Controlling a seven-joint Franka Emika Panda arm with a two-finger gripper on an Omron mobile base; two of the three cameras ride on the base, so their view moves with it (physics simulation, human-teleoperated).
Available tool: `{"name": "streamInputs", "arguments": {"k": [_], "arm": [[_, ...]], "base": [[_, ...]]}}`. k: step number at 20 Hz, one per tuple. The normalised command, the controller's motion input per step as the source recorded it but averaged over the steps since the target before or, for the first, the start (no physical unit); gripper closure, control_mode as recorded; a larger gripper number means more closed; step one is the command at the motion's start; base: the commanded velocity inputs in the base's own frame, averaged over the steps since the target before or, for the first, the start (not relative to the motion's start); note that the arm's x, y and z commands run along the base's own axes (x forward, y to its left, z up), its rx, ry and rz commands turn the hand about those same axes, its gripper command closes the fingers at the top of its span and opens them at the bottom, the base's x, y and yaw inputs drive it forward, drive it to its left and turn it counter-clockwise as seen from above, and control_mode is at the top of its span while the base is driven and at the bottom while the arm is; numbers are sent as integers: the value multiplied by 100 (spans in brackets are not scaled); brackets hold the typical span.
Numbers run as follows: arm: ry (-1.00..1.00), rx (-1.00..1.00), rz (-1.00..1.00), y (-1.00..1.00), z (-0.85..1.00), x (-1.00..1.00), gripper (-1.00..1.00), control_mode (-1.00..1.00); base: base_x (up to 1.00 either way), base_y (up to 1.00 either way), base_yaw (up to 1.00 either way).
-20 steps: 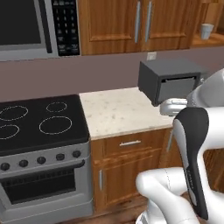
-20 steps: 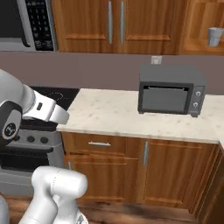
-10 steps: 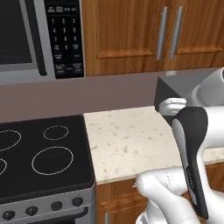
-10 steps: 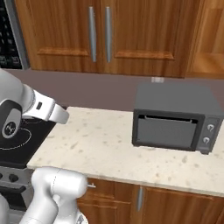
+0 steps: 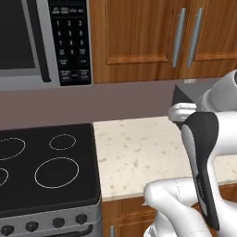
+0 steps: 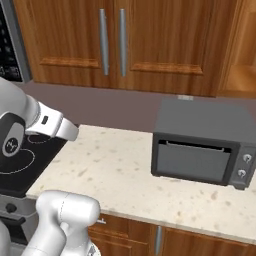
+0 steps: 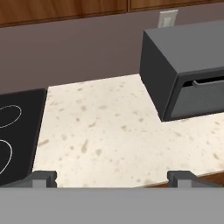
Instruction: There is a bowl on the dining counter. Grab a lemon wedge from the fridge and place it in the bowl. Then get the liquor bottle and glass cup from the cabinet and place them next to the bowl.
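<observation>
The cabinet is a reddish-brown wall unit above the counter, and its two panelled doors with grey bar handles are shut, hiding whatever is inside. Its lower edge runs along the top of the hand view. My gripper is open with nothing between its dark fingertips. It hangs over the front edge of the speckled beige counter, well below the cabinet doors. My white arm rises at the right of the left base view.
A dark grey toaster oven stands on the counter to the right, under a wall outlet. A black stove top adjoins the counter on the left, with a microwave above it.
The whole picture has grown and shifted: the base has driven closer to the counter and cabinet. The gripper stays open.
</observation>
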Motion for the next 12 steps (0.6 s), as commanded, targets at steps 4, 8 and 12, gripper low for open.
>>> {"name": "streamInputs", "arguments": {"k": [4, 8, 12], "arm": [[0, 0, 0, 0, 0, 0, -100, 100], [0, 0, 0, 0, 0, 0, -100, 100], [0, 0, 0, 0, 0, 0, -100, 100]], "base": [[37, -100, 11], [30, -100, 9], [1, -100, 1]]}}
